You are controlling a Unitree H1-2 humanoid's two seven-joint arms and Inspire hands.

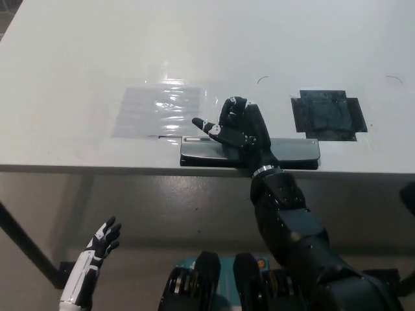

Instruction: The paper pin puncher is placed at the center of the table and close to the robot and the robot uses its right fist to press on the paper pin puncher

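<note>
**Head view: right fist on the puncher at the table's near edge**

Head view, left to right. We see the white left hand (98,249) low at picture left, below the table's edge, resting, fingers spread apart and holding nothing. Above it, on the table (78,58), a clear plastic sheet (165,110) lies flat left of centre.

At centre the paper pin puncher (249,151), a long dark grey bar, lies along the near edge of the table, close to the robot. The black right hand (241,127) sits on top of its middle, fingers mostly curled into a loose fist with one digit sticking out to the left; it grips nothing, it only bears on the bar. We cannot tell whether the lever is already pushed down. Further right a dark taped patch (329,114) lies on the tabletop, well apart from the hand.

Risks, as we judge them: the puncher sits right at the edge, so an off-centre or backward-slanted push could tip it or slide it off the table. The stray digit could catch under the fist. The fist rests toward the rear of the bar, so force may land off the lever and do nothing.
</note>
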